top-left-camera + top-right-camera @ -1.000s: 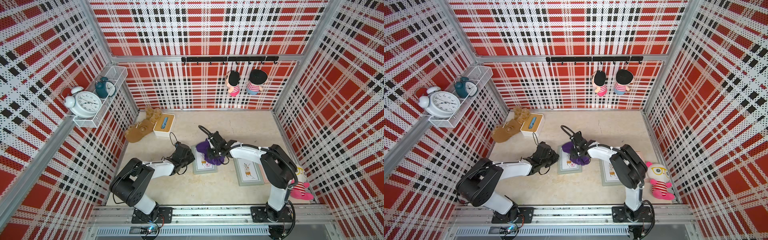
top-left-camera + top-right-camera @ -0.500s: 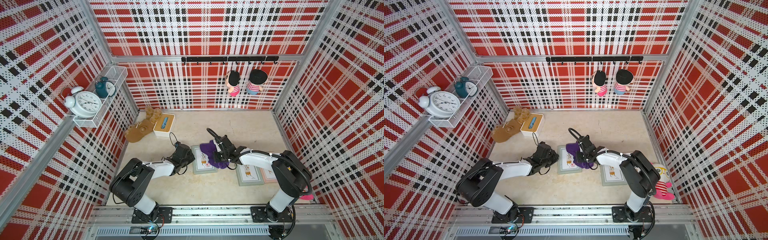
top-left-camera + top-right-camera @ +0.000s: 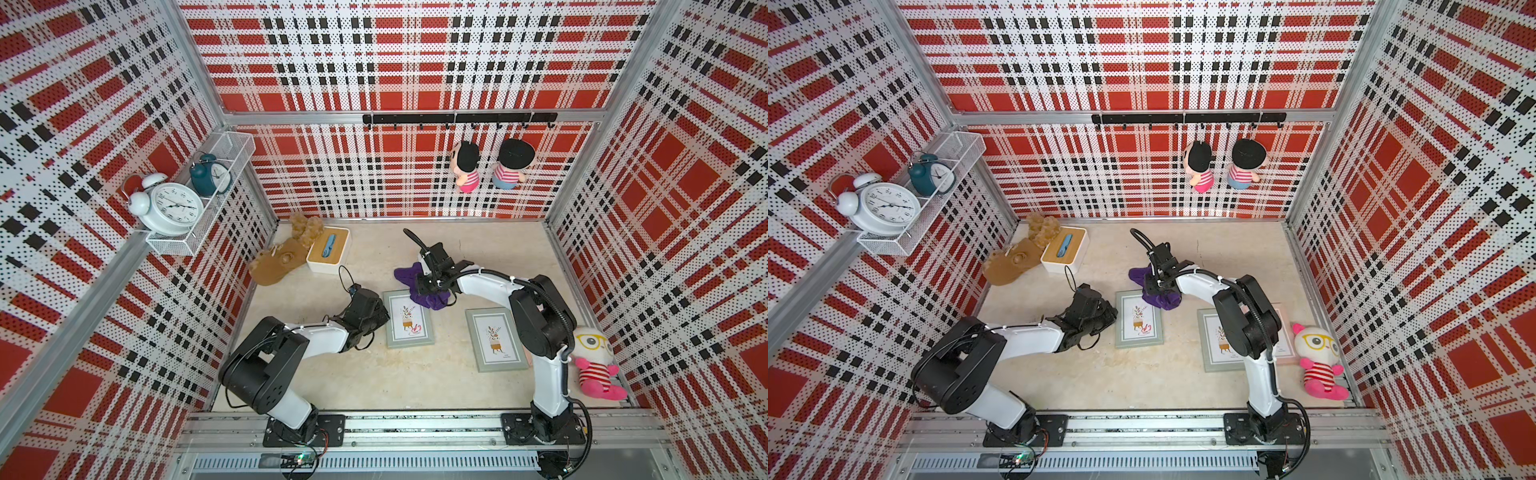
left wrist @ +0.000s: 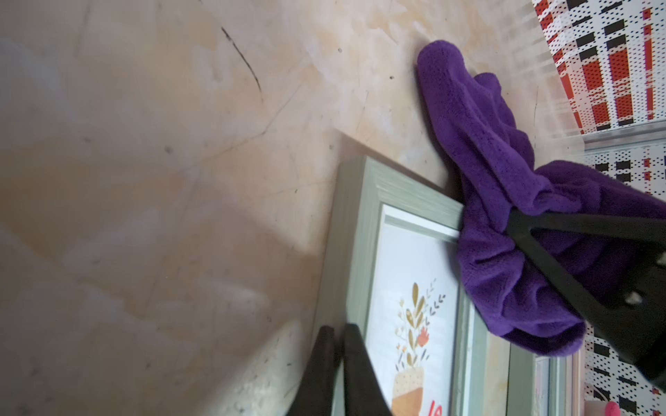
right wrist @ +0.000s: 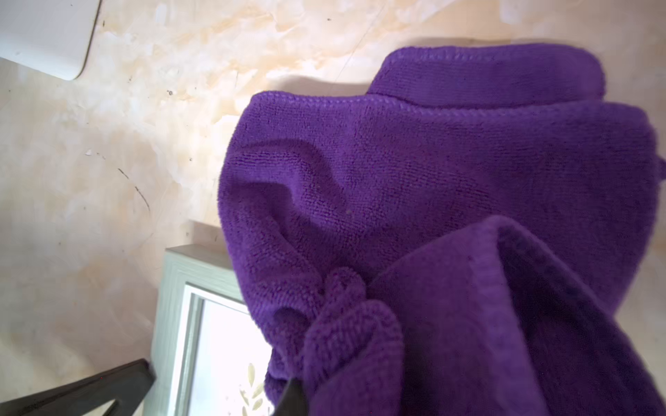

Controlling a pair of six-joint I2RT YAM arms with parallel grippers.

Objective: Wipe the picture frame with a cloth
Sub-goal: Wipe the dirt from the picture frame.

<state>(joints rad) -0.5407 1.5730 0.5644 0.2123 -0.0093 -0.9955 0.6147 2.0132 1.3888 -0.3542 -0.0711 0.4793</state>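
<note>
A grey picture frame with a plant print lies flat on the floor. The purple cloth is bunched over its far right corner and spills onto the floor behind. My right gripper is shut on the cloth, its fingertips buried in the folds. My left gripper is shut, with its tips at the frame's left rim. A second picture frame lies to the right, partly under my right arm.
A tan plush toy and a white tissue box sit at the back left. A pink doll leans at the right wall. A wire shelf with clocks hangs on the left wall, and two dolls hang on the back wall.
My right gripper has dragged the cloth a little nearer over the frame, then back toward its far edge. My left gripper has stayed at the frame's left rim.
</note>
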